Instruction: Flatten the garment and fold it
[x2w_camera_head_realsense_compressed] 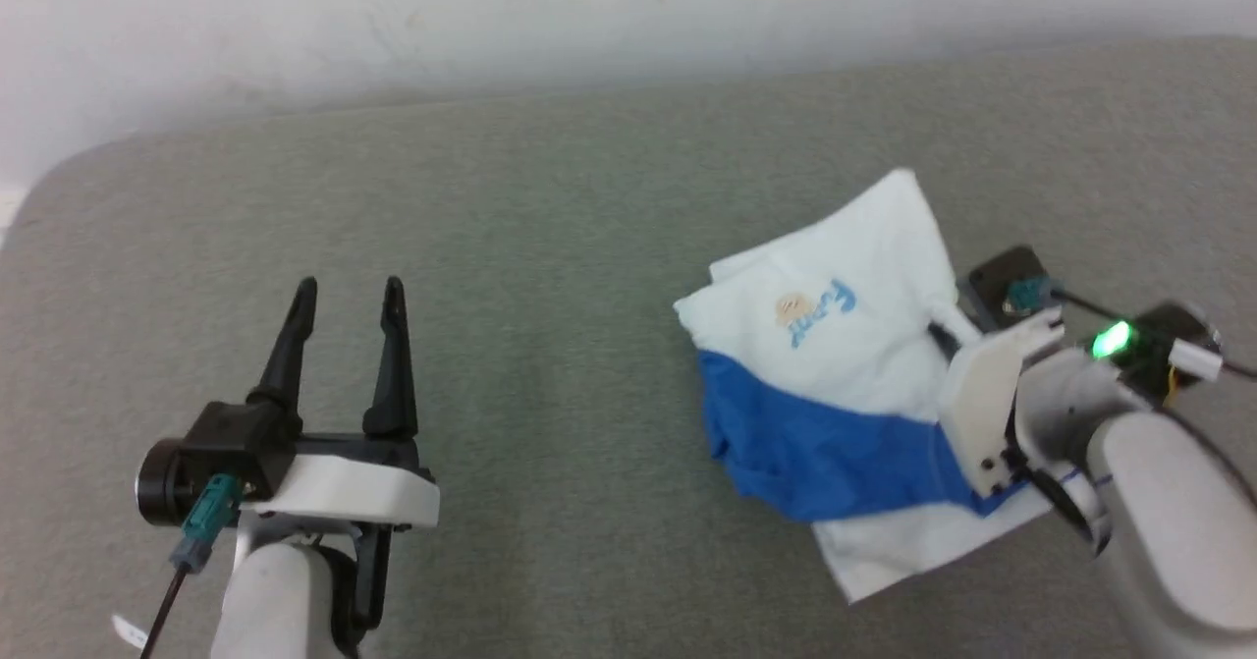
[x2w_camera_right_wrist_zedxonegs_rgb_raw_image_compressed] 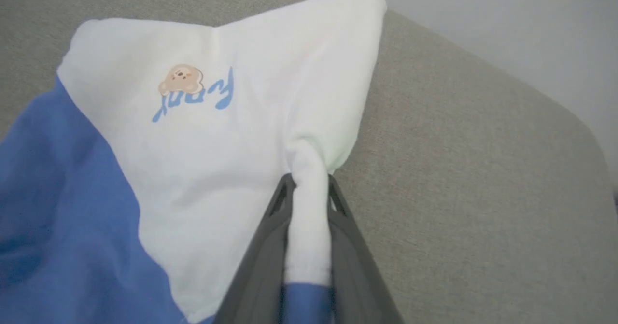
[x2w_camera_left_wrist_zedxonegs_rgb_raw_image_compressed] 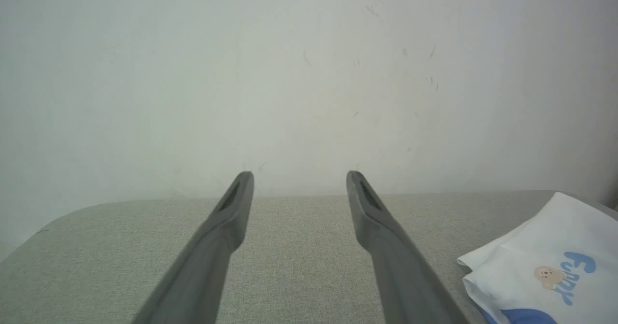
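On the right of the grey padded surface [x2w_camera_head_realsense_compressed: 550, 247], the garment [x2w_camera_head_realsense_compressed: 835, 345] is seen crumpled, its white body uppermost and blue cloth bunched at its near side. A white fold at its right edge is pinched tight by the right gripper [x2w_camera_right_wrist_zedxonegs_rgb_raw_image_compressed: 307, 181]. Well apart to the left, the left gripper [x2w_camera_head_realsense_compressed: 350, 286] is spread wide, with nothing grasped.
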Robot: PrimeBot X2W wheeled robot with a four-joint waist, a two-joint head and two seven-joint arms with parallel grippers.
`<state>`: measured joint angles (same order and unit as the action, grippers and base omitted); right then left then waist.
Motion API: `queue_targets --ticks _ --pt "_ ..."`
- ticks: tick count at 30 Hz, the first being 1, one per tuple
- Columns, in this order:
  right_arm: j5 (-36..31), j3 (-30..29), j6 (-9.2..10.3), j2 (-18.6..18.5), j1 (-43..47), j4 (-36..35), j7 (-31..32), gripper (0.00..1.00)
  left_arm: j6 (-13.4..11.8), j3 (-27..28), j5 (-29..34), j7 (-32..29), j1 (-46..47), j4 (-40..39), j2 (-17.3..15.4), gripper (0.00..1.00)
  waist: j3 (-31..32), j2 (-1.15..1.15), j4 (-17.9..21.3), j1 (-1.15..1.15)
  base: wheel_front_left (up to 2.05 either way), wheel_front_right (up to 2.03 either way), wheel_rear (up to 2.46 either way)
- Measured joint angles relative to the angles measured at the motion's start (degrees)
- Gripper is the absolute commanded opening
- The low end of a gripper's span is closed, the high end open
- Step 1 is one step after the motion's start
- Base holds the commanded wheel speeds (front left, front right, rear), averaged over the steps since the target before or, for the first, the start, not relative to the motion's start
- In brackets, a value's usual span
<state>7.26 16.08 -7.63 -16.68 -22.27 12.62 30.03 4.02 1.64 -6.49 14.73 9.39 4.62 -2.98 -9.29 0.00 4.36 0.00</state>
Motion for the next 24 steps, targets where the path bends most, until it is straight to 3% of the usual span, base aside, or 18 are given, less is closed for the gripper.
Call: queue_targets --ticks 6,11,17,24 --pt "0.3 6.1 0.00 -7.7 -9.7 4.0 -2.6 0.00 0.6 -1.0 0.5 0.0 3.5 -1.0 0.0 1.00 -2.6 0.00 5.7 0.00 0.00 0.00 0.00" --pt "-0.3 7.9 0.01 -11.2 -17.4 9.4 -7.3 0.00 1.1 -1.9 1.3 0.0 6.8 -1.4 -0.5 1.00 -6.2 0.00 9.9 0.01 0.00 0.00 0.00" --pt "-3.5 4.9 0.01 -11.9 -23.1 17.8 -12.8 0.00 1.5 -2.2 2.4 0.0 9.6 -2.0 -2.3 1.00 -11.5 0.00 13.8 0.02 0.00 0.00 0.00" --pt "-9.7 -3.6 0.01 -13.1 -26.9 26.2 -18.4 0.00 1.6 -2.3 3.2 0.0 10.3 -2.4 -4.3 1.00 -17.3 0.00 16.3 0.01 0.00 0.00 0.00"
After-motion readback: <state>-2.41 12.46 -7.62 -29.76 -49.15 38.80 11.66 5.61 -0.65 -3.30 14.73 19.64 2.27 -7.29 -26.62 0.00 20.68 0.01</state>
